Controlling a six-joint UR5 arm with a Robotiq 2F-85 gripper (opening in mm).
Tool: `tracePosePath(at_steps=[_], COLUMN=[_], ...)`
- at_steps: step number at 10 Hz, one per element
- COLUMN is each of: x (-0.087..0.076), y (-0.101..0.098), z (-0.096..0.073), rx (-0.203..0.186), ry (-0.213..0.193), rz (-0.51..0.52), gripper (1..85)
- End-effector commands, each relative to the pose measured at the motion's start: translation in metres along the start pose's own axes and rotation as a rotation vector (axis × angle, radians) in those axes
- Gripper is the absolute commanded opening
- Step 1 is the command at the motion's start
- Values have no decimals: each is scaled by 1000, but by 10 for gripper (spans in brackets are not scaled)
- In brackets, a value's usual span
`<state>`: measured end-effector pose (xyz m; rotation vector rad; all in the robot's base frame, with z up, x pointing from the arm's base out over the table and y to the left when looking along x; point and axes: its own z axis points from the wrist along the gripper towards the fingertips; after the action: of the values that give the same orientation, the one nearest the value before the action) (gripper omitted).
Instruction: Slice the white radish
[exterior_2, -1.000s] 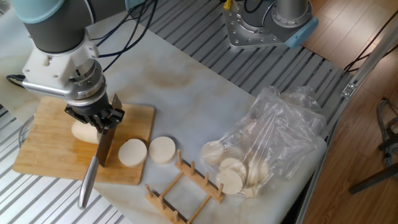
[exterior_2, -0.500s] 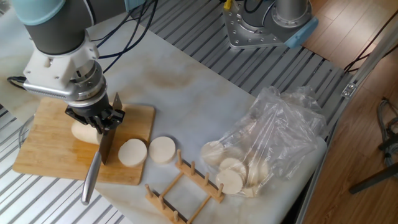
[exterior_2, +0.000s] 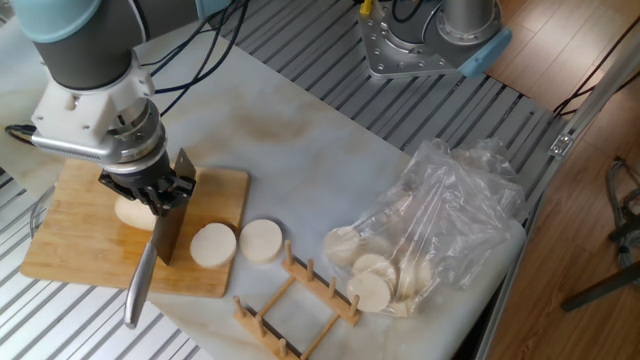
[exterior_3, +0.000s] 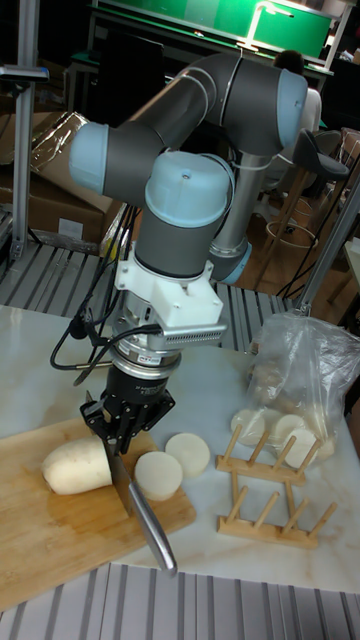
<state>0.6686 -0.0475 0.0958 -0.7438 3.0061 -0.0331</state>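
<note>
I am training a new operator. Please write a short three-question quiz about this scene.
1. True or false: the gripper is shut on the knife.
2. How many cut slices lie outside the plastic bag?
3. Where does the white radish rest? A) cutting board B) wooden rack C) bag

Key: 1 true; 2 two, one slice on the board and another slice beside it; 3 A.

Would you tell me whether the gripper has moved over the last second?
Yes: the gripper with the knife shifted slightly left, away from the cutting board's right edge.
</note>
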Motion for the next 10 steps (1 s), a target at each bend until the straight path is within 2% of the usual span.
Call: tracePosePath(at_steps=[1,4,10], x=[-5,-6,-8], y=[4,8,3], z=[4,9,16], rx=[-8,-18,8], ry=[1,14,42], rz=[12,12,-8], gripper=[163,160,177])
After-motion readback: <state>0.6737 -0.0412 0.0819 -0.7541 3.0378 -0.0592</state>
